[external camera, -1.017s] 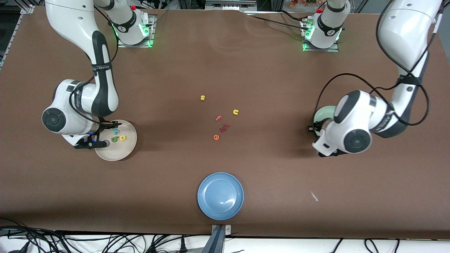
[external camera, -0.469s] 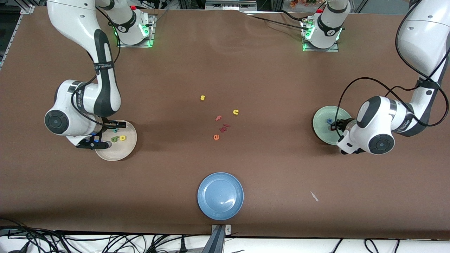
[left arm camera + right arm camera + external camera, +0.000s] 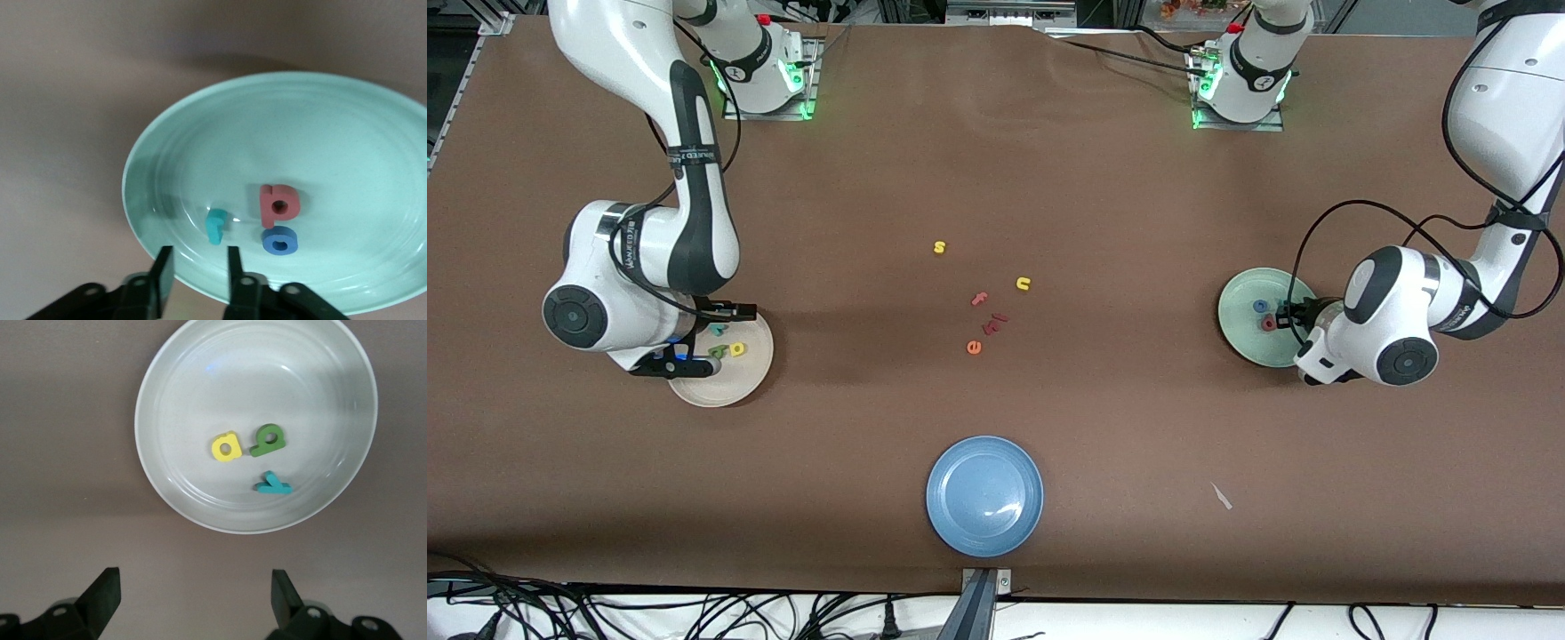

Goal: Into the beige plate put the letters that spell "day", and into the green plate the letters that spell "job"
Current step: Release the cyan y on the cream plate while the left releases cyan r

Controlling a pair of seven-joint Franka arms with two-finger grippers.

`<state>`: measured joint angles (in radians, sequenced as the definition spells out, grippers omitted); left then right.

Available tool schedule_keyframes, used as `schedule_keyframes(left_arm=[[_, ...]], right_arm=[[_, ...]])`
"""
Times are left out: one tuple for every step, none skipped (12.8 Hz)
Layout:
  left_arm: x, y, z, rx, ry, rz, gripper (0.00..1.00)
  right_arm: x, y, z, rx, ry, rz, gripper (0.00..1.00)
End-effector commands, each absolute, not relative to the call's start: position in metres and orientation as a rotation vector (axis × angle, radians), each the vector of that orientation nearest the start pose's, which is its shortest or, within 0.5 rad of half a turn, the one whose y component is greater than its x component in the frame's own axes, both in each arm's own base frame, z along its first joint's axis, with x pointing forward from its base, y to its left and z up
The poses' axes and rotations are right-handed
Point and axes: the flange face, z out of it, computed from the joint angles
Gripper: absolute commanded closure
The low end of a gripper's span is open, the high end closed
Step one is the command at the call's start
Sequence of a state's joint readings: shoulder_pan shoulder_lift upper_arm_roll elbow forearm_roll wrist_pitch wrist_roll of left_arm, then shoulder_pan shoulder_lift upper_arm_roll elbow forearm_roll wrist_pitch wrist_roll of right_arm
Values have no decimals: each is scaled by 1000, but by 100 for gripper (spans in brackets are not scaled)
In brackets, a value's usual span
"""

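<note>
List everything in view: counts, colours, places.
beige plate: one, cream, right arm's end
d, a, y: one each, green, yellow, teal, in beige plate
green plate: one, mint, left arm's end
j, o, b: one each, teal, blue, salmon, in green plate
blue plate: one, blue, nearest front camera
s, u, f, e: one each, yellow, yellow, pink, orange, mid-table
red pieces: count unclear, beside f
scrap: one, white, nearer camera than green plate
left gripper: jaws open, empty, over green plate's rim
right gripper: jaws open, empty, by beige plate
</note>
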<state>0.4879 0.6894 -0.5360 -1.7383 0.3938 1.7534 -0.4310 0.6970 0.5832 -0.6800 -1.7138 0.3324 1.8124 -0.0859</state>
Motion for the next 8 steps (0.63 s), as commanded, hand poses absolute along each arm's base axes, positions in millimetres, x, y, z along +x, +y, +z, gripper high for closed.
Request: schedule_keyframes(left_arm=[[618, 18, 250, -2913, -173, 641, 1], [622, 12, 281, -2914, -126, 599, 1], [625, 10, 307, -2922, -90, 579, 1], [632, 8, 336, -2934, -64, 535, 1], [637, -1, 366, -2939, -49, 490, 1], [643, -5, 395, -2955, -48, 440, 1], [650, -5, 423, -2976, -48, 390, 1], [656, -5, 452, -3013, -67, 349, 1]], right_arm=[[621, 83, 291, -3131, 26, 554, 0], [621, 89, 295, -3130, 12, 557, 0], [623, 95, 301, -3129, -7, 560, 0], [622, 97, 306, -3119, -11, 584, 0], [622, 93, 313, -3111, -6, 578, 0], [622, 95, 315, -3095, -22, 573, 0], [622, 92, 317, -3068, -36, 572, 0], [623, 90, 323, -3028, -50, 556, 0]])
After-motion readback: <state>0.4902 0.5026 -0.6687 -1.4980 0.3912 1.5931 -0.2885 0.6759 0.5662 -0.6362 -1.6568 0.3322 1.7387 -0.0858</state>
